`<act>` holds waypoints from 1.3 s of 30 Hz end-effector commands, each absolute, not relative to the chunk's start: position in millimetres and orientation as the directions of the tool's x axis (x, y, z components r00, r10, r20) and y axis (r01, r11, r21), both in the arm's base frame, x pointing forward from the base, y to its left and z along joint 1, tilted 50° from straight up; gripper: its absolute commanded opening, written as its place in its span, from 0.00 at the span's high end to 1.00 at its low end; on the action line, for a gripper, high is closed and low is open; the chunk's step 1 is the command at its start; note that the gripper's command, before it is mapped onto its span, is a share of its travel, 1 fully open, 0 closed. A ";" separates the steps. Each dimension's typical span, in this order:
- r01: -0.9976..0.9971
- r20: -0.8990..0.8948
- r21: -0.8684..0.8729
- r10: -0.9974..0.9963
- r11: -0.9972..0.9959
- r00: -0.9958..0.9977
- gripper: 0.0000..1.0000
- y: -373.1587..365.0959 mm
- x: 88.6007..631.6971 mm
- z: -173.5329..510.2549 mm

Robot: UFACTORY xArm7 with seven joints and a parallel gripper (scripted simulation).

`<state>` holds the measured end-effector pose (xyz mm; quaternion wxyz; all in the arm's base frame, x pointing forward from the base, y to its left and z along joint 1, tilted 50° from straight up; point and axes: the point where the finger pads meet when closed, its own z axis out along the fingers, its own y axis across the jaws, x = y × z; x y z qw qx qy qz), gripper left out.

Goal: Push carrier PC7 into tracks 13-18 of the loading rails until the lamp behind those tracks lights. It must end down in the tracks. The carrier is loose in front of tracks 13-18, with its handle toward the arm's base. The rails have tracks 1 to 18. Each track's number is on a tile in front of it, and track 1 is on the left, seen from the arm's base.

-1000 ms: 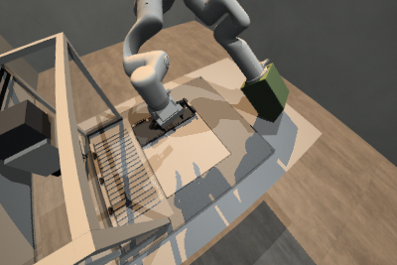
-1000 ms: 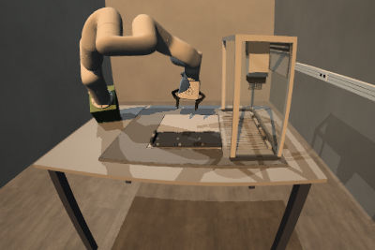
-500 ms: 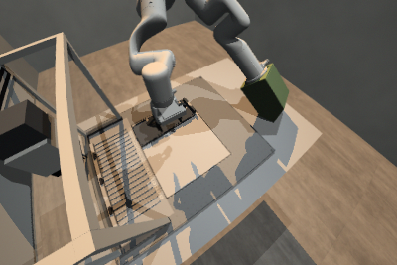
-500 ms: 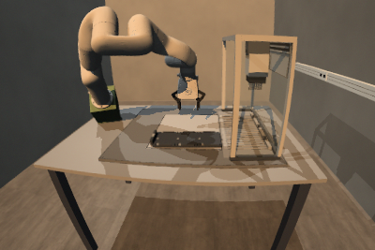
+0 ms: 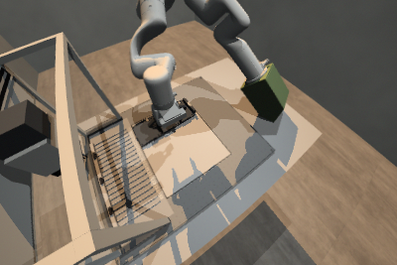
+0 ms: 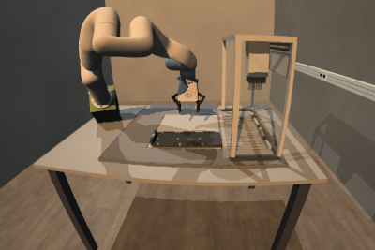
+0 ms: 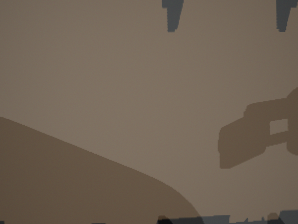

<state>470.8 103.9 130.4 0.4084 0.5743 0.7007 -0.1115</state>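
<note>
Carrier PC7 [image 5: 143, 137] [image 6: 187, 139] is a dark flat plate with rows of small holes. It lies flat on the table in front of one end of the loading rails [image 5: 119, 166] [image 6: 248, 130], with one end close to the rails' front edge. My gripper [image 5: 171, 120] [image 6: 188, 109] [image 7: 229, 15] is open and empty. It hangs well above the table, about level with the middle of the carrier's length. In the wrist view only a dark strip of the carrier [image 7: 225, 219] shows at the bottom edge. I cannot read the track tiles, and I see no lit lamp.
A tall beige frame [image 5: 65, 116] [image 6: 239, 95] stands over the rails, with a dark box [image 5: 25, 136] [image 6: 258, 63] hanging inside it. A pale square panel [image 5: 198, 156] [image 6: 187, 121] lies beside the carrier. The arm's green base block [image 5: 268, 91] [image 6: 104, 105] stands at the table's far side.
</note>
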 end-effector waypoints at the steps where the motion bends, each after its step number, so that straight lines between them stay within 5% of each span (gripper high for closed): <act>1: 0.894 -0.698 0.316 0.716 0.319 -0.009 0.00 103.5 473.5 128.0; 39: 0.894 -0.699 0.316 0.716 0.319 -0.009 0.00 68.2 498.9 91.6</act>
